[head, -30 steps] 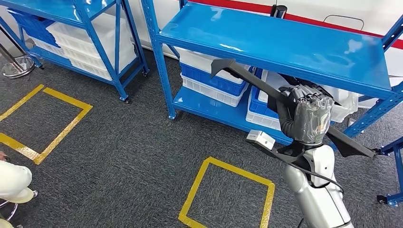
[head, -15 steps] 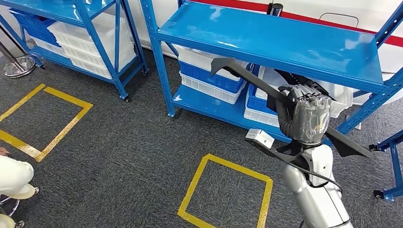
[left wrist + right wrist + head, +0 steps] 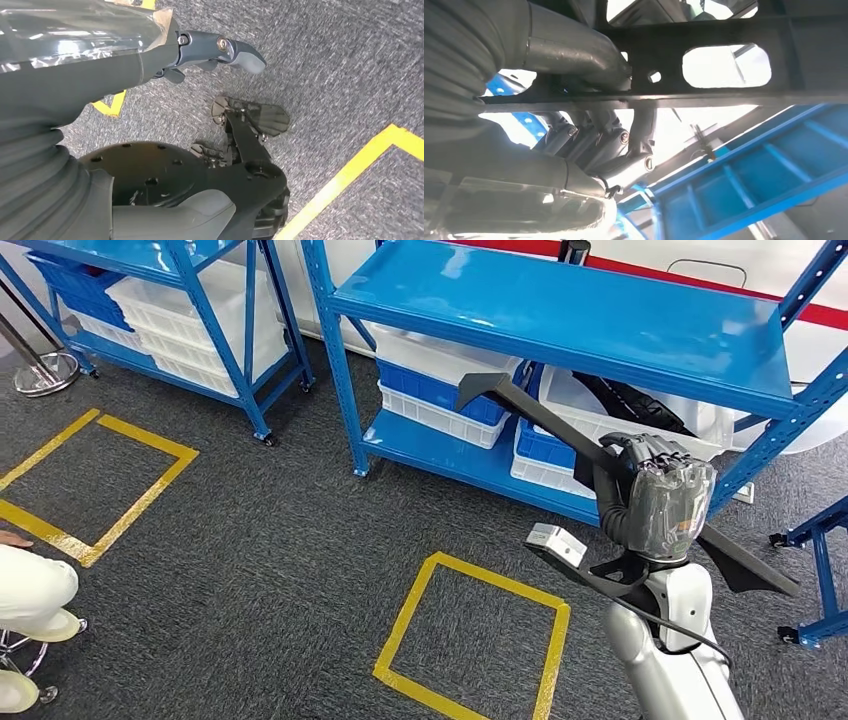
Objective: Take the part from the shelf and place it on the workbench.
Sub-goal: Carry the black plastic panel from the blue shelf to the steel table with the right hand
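Head view looks down on dark grey carpet (image 3: 280,540) marked with yellow tape squares (image 3: 475,635). Two blue metal shelf racks stand at the far side: the right rack (image 3: 570,315) with a bare glossy top shelf, and white and blue bins (image 3: 445,390) stacked on its low shelf; the left rack (image 3: 190,310) also carries white bins. At the near left edge a person's light sleeve (image 3: 30,585) is cut off by the frame, and a chrome stand base (image 3: 45,370) sits far left.

The right hand (image 3: 655,490), wrapped in clear plastic, is raised in front of the right rack and grips the part (image 3: 520,410), a long black flat bar with an angled end. The bar runs from far left over the bins, through the fingers, to a near right tip by the rack's leg; it touches no shelf.

Left wrist view shows the left hand (image 3: 150,55) hanging over the carpet, its fingers loosely apart and holding nothing.

Right wrist view is glare-washed; dark fingers (image 3: 599,135) wrap the slotted bar.
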Action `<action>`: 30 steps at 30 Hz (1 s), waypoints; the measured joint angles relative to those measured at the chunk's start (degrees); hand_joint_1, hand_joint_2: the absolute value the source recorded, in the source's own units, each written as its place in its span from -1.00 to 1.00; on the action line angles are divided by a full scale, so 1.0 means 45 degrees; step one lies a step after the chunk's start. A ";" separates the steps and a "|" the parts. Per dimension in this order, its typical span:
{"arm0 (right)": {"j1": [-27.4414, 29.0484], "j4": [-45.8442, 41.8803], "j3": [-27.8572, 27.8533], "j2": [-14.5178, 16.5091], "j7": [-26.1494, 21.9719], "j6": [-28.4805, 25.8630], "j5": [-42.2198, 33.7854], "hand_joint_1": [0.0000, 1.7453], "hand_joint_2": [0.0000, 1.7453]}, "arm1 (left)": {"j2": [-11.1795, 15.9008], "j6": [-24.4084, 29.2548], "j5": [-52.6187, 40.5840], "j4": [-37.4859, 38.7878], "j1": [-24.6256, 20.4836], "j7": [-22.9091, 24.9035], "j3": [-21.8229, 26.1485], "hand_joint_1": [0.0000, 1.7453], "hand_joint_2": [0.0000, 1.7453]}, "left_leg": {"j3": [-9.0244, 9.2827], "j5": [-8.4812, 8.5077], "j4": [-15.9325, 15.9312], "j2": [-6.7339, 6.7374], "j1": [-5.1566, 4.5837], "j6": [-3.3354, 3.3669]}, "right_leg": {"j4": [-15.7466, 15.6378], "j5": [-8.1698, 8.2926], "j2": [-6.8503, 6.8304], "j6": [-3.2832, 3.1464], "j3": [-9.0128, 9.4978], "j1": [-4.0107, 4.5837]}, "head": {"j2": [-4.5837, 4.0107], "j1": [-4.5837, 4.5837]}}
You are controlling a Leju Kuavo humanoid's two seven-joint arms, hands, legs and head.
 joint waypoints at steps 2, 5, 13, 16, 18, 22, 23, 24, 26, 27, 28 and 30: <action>-0.0015 -0.0027 -0.0033 0.0038 -0.0045 0.0102 -0.0292 1.00 1.00 | 0.0016 0.0060 0.0002 0.0000 -0.0005 -0.0019 0.0002 -1.00 1.00 | -0.0135 -0.0230 0.0205 0.0005 0.0062 -0.0152 | -0.0006 0.0128 0.0075 -0.0304 -0.0068 -0.0076 | 0.0000 -0.0019; -0.0031 -0.0038 -0.0064 0.0086 -0.0106 0.0209 -0.0447 1.00 1.00 | 0.0030 0.0142 0.0009 0.0000 -0.0015 -0.0022 0.0005 -1.00 1.00 | -0.0821 -0.1694 0.2083 -0.0044 0.0147 -0.0343 | -0.0008 0.0417 0.0195 -0.0711 -0.0269 -0.0087 | 0.0000 -0.0064; -0.0037 -0.0078 -0.0118 0.0168 -0.0109 0.0233 -0.0484 1.00 1.00 | 0.0066 0.0169 0.0016 0.0002 -0.0014 -0.0023 0.0005 -1.00 1.00 | 0.1222 -0.1194 0.0142 -0.1138 0.0158 -0.0041 | 0.0001 0.0927 0.0970 -0.0485 -0.0783 -0.0032 | -0.0001 -0.0063; -0.0058 -0.0103 -0.0128 0.0181 -0.0109 0.0231 -0.0486 1.00 1.00 | 0.0061 0.0172 0.0018 0.0000 -0.0028 -0.0023 0.0005 -1.00 1.00 | 0.1310 -0.1084 -0.0198 -0.0925 0.0073 0.0084 | -0.0009 0.1095 0.1239 -0.0211 -0.0978 -0.0091 | -0.0001 -0.0101; -0.0067 -0.0122 -0.0143 0.0182 -0.0109 0.0231 -0.0486 1.00 1.00 | 0.0049 0.0174 0.0021 0.0001 -0.0040 -0.0023 0.0007 -1.00 1.00 | 0.1281 -0.0898 -0.0411 -0.0539 0.0103 0.0256 | 0.0447 0.0835 0.0835 -0.0178 -0.1347 -0.0019 | 0.0000 -0.0064; -0.0050 -0.0129 -0.0147 0.0191 -0.0109 0.0231 -0.0488 1.00 1.00 | 0.0046 0.0177 0.0021 0.0005 -0.0016 -0.0023 0.0011 -1.00 1.00 | 0.1014 -0.0670 -0.0494 0.0229 0.0099 0.0372 | 0.3421 -0.0558 0.0091 -0.0183 -0.2687 -0.0028 | -0.0001 0.0059; -0.0031 -0.0127 -0.0146 0.0192 -0.0109 0.0231 -0.0488 1.00 1.00 | 0.0040 0.0179 0.0021 0.0005 -0.0014 -0.0024 0.0011 -1.00 1.00 | 0.0953 -0.0636 -0.0486 0.0422 0.0101 0.0351 | 0.3615 -0.0604 0.0052 -0.0077 -0.2675 -0.0060 | -0.0001 0.0068; -0.0023 -0.0127 -0.0147 0.0192 -0.0109 0.0231 -0.0488 1.00 1.00 | 0.0033 0.0187 0.0021 0.0004 -0.0015 -0.0030 0.0011 -1.00 1.00 | 0.0913 -0.0610 -0.0477 0.0603 0.0108 0.0323 | 0.3278 -0.0462 -0.0012 0.0057 -0.2385 -0.0091 | -0.0001 0.0079; -0.0029 -0.0129 -0.0149 0.0195 -0.0110 0.0231 -0.0488 1.00 1.00 | 0.0022 0.0227 0.0019 0.0002 -0.0021 -0.0078 0.0011 -1.00 1.00 | 0.0869 -0.0605 -0.0403 0.0931 0.0097 0.0242 | 0.1428 0.0094 -0.0460 0.0295 -0.1214 -0.0155 | -0.0001 0.0084; -0.0038 -0.0130 -0.0149 0.0202 -0.0112 0.0231 -0.0487 1.00 1.00 | 0.0018 0.0278 0.0018 0.0001 -0.0024 -0.0135 0.0012 -1.00 1.00 | 0.0841 -0.0623 -0.0336 0.1067 0.0068 0.0181 | 0.0602 0.0332 -0.0695 0.0304 -0.0718 -0.0119 | -0.0001 0.0090; -0.0044 -0.0130 -0.0149 0.0209 -0.0113 0.0232 -0.0486 1.00 1.00 | 0.0026 0.0363 0.0016 0.0002 -0.0027 -0.0214 0.0013 -1.00 1.00 | 0.0820 -0.0635 -0.0269 0.1188 0.0027 0.0116 | 0.0052 0.0493 -0.0849 0.0241 -0.0413 -0.0089 | -0.0001 0.0084; -0.0023 -0.0130 -0.0177 0.0219 -0.0114 0.0242 -0.0475 1.00 1.00 | 0.0035 0.0679 0.0018 0.0001 -0.0038 -0.0431 0.0016 -1.00 1.00 | 0.0792 -0.0622 -0.0194 0.1405 -0.0013 -0.0003 | -0.0127 0.0627 -0.0741 0.0019 -0.0375 -0.0002 | -0.0001 0.0069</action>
